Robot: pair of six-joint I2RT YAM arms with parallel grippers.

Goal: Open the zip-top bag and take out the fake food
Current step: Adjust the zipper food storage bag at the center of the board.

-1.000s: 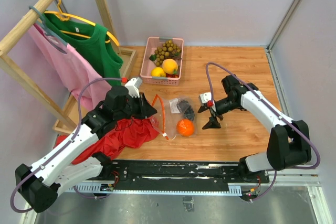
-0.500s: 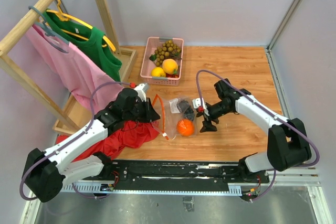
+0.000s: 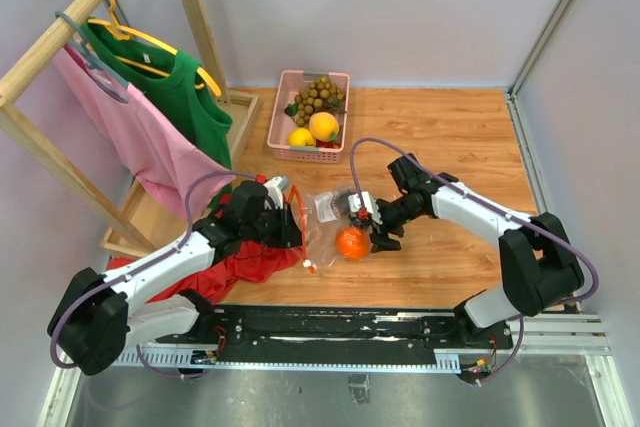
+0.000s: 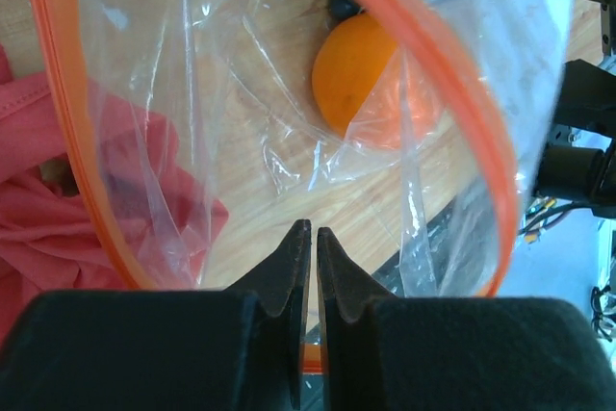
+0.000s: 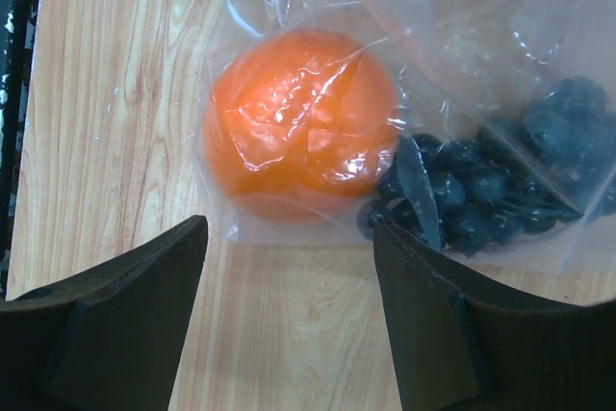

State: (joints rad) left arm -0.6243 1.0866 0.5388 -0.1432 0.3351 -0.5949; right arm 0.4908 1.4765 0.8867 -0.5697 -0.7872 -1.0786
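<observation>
While the left claw (image 4: 310, 233) has its two fingers pressed together over the near lip of the zip-top bag (image 4: 241, 93), with the orange-red zip strip (image 4: 58, 93) unpinched beneath them, the bag's mouth gapes wide toward that wrist camera. The strip loops up on both sides of the claw, and through the opening an orange fruit (image 4: 371, 84) shows deep inside the bag.

The bag lies on the wooden surface (image 3: 450, 137) between the two arms, its mouth end by the red cloth (image 3: 250, 259) and its closed end toward the right arm. The right claw (image 5: 289, 228) stands at that closed end, low over the wood, with its fingers well apart. The orange fruit, wrapped in clear plastic, sits just beyond the fingertips, in line with the gap between them. Whether either finger touches the plastic cannot be told. A dark purple bunch (image 5: 500, 190) lies in the bag against the orange fruit.

Farther back on the surface, a pink basket (image 3: 312, 156) holds fake fruits (image 3: 318, 112).
</observation>
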